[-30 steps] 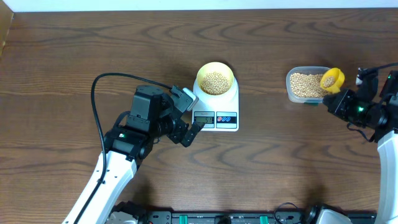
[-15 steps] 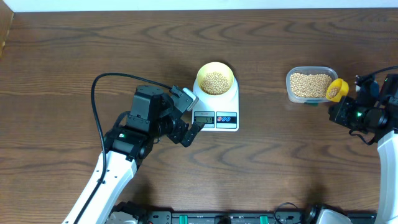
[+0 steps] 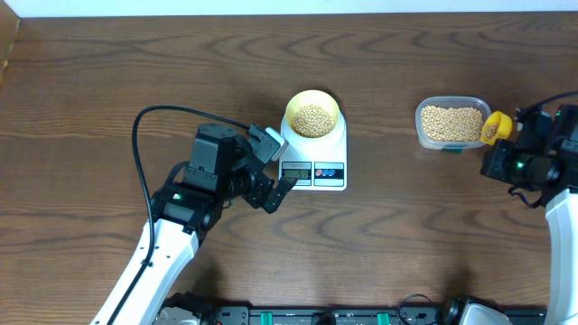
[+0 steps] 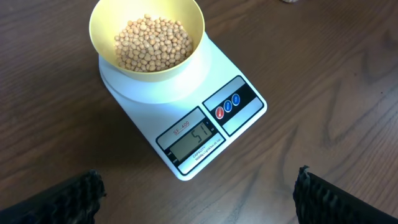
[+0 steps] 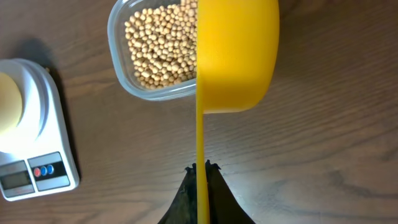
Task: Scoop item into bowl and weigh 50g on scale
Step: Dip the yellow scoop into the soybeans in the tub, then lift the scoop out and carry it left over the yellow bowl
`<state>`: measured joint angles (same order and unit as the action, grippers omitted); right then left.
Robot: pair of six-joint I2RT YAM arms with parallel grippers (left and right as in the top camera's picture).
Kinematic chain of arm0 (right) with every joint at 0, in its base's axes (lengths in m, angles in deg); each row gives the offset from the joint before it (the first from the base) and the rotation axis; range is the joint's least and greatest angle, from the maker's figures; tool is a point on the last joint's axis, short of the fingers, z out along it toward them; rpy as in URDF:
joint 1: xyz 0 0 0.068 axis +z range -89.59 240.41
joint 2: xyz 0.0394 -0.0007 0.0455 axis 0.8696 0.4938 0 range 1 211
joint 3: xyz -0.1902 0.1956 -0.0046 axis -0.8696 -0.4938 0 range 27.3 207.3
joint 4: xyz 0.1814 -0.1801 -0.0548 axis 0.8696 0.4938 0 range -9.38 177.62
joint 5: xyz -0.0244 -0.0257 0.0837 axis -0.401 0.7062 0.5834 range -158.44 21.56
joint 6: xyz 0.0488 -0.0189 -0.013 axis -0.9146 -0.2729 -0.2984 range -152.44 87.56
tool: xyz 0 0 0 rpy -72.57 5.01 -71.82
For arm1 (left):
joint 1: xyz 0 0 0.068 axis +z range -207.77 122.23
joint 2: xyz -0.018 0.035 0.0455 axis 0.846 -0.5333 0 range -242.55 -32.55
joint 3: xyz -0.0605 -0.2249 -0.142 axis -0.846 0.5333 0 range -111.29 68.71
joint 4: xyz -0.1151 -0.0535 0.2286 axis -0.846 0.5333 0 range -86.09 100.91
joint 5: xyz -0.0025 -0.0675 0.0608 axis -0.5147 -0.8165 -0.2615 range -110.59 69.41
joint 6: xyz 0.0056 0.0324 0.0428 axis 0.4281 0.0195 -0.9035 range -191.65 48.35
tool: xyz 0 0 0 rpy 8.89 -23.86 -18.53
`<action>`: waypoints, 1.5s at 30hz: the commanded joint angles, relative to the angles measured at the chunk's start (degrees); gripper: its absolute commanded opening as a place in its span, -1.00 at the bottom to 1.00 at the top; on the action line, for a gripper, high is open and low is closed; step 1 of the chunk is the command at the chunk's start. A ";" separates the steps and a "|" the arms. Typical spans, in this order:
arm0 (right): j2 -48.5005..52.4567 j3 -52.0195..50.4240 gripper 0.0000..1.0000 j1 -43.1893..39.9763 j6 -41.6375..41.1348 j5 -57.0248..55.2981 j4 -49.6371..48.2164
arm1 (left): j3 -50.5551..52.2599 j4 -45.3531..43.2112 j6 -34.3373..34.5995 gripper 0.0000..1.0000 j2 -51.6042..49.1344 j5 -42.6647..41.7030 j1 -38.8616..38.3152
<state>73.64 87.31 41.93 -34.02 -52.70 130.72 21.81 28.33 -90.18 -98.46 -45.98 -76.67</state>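
The pale-yellow bowl (image 3: 291, 110) sits on the white scale (image 3: 339, 149), part filled with tan beans (image 4: 152, 43). In the left wrist view the scale (image 4: 186, 118) has its display facing me and it reads 51. My left gripper (image 3: 275, 169) hovers at the scale's front left corner, wide open and empty (image 4: 198, 182). My right gripper (image 3: 502, 152) is shut on the thin handle of a yellow scoop (image 3: 494, 127). The scoop (image 5: 239, 56) is turned on its side just right of the tub, and a few beans show inside it.
A clear plastic tub (image 3: 421, 122) of beans stands at the right, between the scale and my right arm. In the right wrist view the tub (image 5: 118, 56) lies left of the scoop. A black cable (image 3: 140, 126) loops off my left arm. A rail runs along the table's front edge.
My right gripper has carried the scoop rightwards off the tub's edge and turned it on its side. The left arm, bowl and scale have not moved.
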 commanded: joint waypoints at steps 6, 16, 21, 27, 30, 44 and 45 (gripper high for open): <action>-0.31 0.20 -0.98 5.57 2.97 -6.21 0.07 | 0.61 0.15 -1.14 0.99 -0.33 -0.55 0.17; -0.31 0.20 -0.98 11.67 4.04 -17.33 0.02 | 0.61 0.15 -1.14 0.99 -0.33 -0.55 0.17; -0.28 0.20 -0.98 13.27 4.46 -20.83 -0.02 | 0.61 0.15 -1.16 0.99 -0.33 -0.55 0.17; -0.24 0.20 -0.98 13.62 5.35 -22.75 -0.42 | 0.61 0.15 -1.14 0.99 -0.33 -0.55 0.17; -0.17 0.20 -0.98 13.60 5.33 -22.73 -0.81 | 0.61 0.15 -1.14 0.99 -0.33 -0.55 0.17; 6.88 0.20 -0.98 13.60 -4.68 -1.60 -4.59 | 0.61 0.15 -1.16 0.99 -0.33 -0.55 0.17; 7.43 0.20 -0.98 13.60 -4.96 -0.35 -4.70 | 0.61 0.15 -1.14 0.99 -0.33 -0.55 0.17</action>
<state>78.99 87.31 55.13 -35.49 -60.83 126.13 21.81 28.33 -90.18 -98.46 -45.98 -76.67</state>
